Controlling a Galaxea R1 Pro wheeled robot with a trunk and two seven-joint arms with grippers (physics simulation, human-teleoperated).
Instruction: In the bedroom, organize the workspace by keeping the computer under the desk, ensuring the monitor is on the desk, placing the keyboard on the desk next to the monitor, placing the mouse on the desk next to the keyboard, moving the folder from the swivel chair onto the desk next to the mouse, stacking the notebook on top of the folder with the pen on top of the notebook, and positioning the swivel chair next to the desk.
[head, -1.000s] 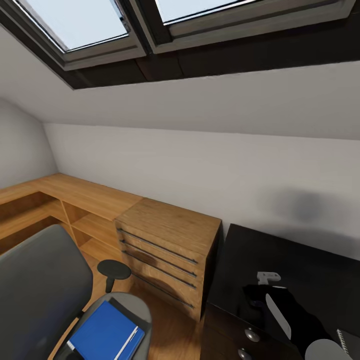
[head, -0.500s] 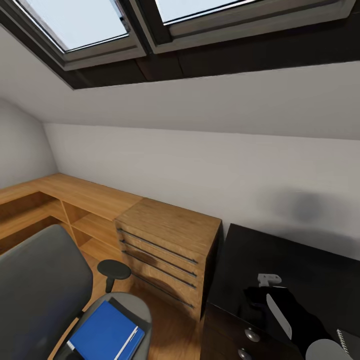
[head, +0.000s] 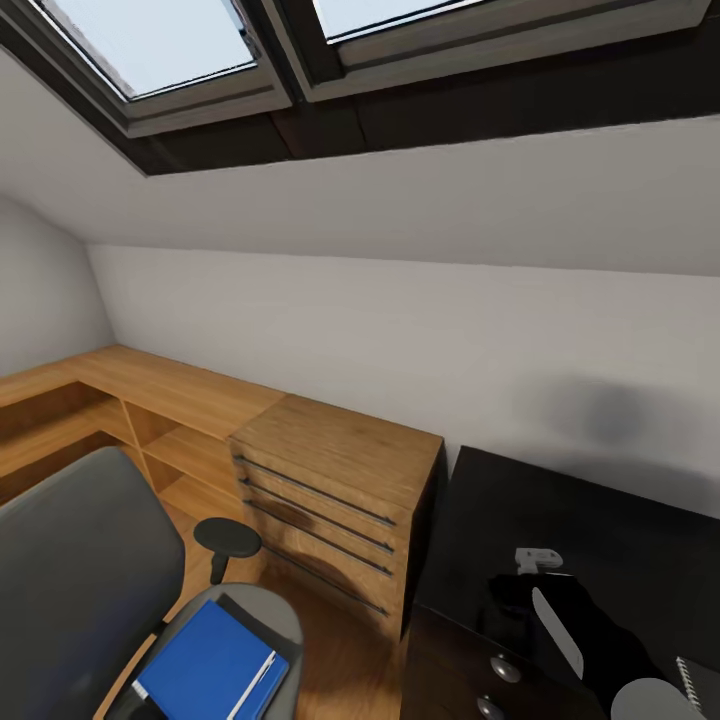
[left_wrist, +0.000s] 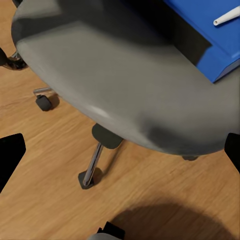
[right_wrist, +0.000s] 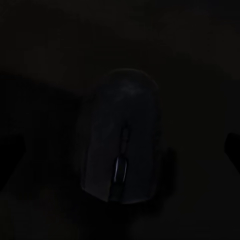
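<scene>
The swivel chair (head: 80, 570) stands at the lower left with the blue folder (head: 210, 665) lying on its seat and the pale pen (head: 255, 683) on the folder. In the left wrist view my left gripper (left_wrist: 120, 150) hangs open above the front edge of the grey seat (left_wrist: 115, 80), with the folder (left_wrist: 215, 35) and the pen (left_wrist: 227, 15) beyond it. My right gripper (right_wrist: 120, 145) is open, straddling the black mouse (right_wrist: 122, 135) on the black desk (head: 600, 520), its fingers apart from the mouse. A corner of the spiral notebook (head: 700, 685) shows beside my right arm.
A light wooden chest of drawers (head: 340, 500) stands between the chair and the desk. Low wooden shelving (head: 150, 400) runs along the wall to the left. A sloped ceiling with skylights (head: 150, 40) hangs overhead. The chair's chrome legs and casters (left_wrist: 42, 102) rest on wooden floor.
</scene>
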